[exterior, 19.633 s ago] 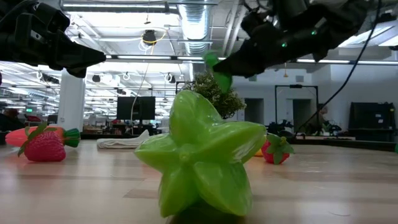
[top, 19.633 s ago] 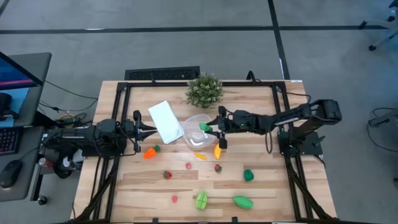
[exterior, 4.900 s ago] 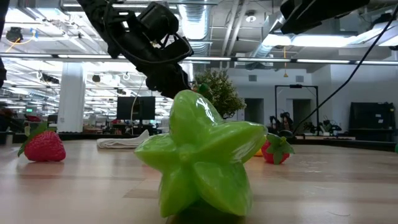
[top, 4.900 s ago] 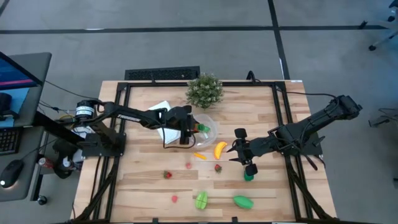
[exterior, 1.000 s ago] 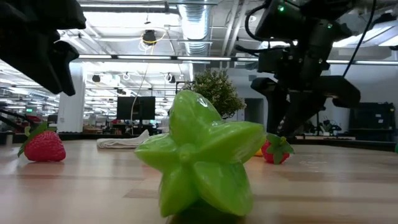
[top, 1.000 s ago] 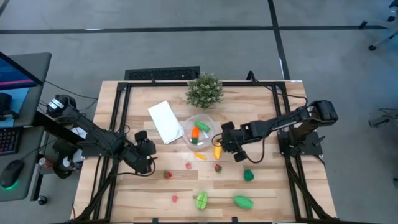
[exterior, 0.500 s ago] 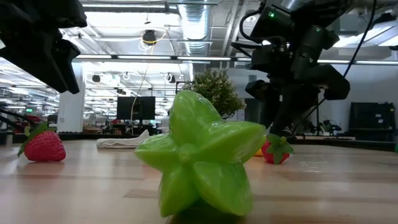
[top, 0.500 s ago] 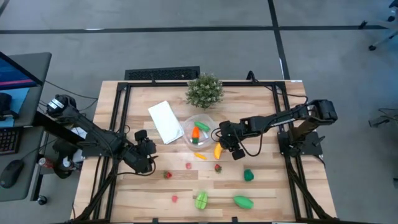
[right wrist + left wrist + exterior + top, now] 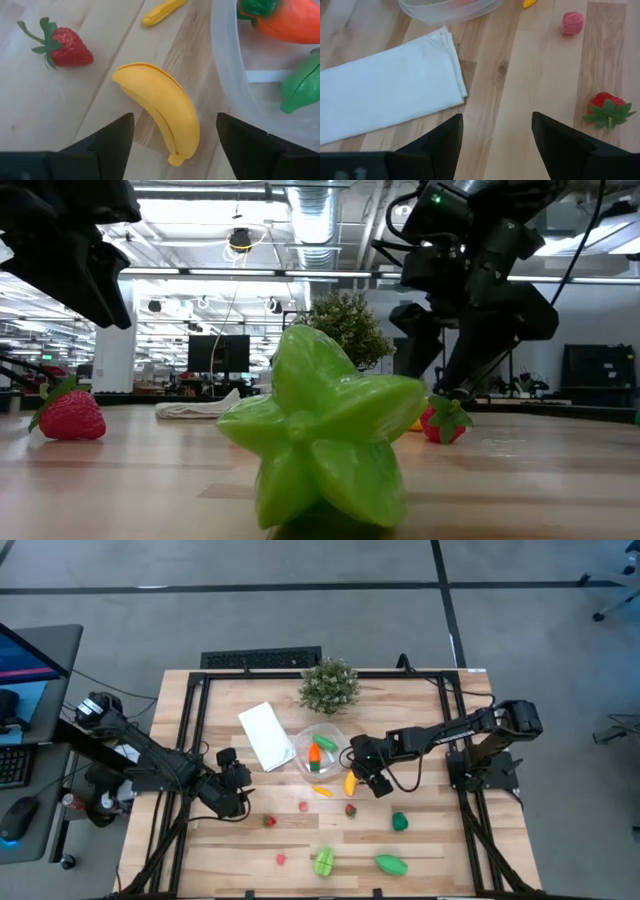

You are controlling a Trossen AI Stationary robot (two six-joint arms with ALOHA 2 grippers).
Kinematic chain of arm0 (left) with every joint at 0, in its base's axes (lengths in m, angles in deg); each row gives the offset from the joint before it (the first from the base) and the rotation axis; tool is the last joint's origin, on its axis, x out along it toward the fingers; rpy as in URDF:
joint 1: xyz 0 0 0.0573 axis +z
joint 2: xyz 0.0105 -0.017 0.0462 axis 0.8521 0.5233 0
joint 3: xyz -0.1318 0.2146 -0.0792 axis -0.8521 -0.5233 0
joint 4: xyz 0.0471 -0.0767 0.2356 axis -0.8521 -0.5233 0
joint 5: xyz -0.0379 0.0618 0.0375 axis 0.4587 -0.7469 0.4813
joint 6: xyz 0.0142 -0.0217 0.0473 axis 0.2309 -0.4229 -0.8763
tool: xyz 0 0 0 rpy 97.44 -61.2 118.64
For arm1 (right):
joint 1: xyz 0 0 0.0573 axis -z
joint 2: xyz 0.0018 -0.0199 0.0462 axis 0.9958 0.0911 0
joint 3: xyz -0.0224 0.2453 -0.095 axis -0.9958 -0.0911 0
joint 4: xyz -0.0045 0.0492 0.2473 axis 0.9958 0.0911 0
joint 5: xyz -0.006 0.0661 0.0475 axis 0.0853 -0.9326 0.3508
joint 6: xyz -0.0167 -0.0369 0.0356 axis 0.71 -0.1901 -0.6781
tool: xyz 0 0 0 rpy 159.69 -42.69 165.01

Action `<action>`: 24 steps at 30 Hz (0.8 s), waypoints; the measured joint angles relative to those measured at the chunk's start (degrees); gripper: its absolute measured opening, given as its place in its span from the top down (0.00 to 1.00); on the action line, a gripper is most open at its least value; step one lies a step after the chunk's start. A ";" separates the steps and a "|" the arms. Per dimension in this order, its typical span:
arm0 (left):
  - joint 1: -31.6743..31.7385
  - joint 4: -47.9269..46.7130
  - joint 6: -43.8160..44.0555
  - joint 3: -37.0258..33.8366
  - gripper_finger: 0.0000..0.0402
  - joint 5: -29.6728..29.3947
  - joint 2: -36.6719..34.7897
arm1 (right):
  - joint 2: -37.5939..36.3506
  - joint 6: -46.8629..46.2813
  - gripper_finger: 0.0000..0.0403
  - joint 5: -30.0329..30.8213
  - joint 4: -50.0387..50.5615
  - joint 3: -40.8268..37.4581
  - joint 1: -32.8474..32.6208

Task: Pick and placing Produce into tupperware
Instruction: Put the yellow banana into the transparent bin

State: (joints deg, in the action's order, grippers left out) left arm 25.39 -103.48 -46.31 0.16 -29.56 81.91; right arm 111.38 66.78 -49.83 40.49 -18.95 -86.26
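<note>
**Right gripper edges closer over the banana**

Since half a second ago, my right gripper (image 9: 362, 777) has shifted slightly toward the tupperware (image 9: 300, 762) and now hovers above the banana (image 9: 159, 110), jaws spread wide, one finger on each side of it. That banana lies on the table (image 9: 440, 840) just beside the container's clear wall. Inside the tupperware sit a carrot (image 9: 314, 753) and a green piece (image 9: 325, 743). My left gripper (image 9: 237, 780) waits near the white cloth (image 9: 385, 100), jaws open and empty, with a strawberry (image 9: 606, 108) and a small pink piece (image 9: 572, 23) ahead. A green star fruit (image 9: 325, 442) stands near the table's front edge, well apart from both.
</note>
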 joint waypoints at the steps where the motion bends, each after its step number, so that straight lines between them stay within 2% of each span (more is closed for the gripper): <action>1: 0.00 0.04 0.00 0.00 0.43 -0.02 0.00 | 0.00 0.31 0.30 0.02 -0.03 0.00 -0.07; 8: 0.00 0.04 0.53 0.00 0.43 -0.48 0.00 | 0.32 0.95 0.30 0.00 -1.63 0.00 -0.40; 17: -0.02 -0.02 1.01 0.00 0.43 -0.92 0.02 | 7.30 -0.12 0.30 0.02 -2.71 0.34 -0.36; 24: -0.02 -0.03 1.01 0.00 0.43 -1.04 0.02 | 7.67 -1.57 0.30 0.00 -3.78 1.03 -0.36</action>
State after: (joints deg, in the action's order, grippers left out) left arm 25.37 -103.51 -45.30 0.16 -30.60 81.94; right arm 119.06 65.21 -49.83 36.71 -17.93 -86.62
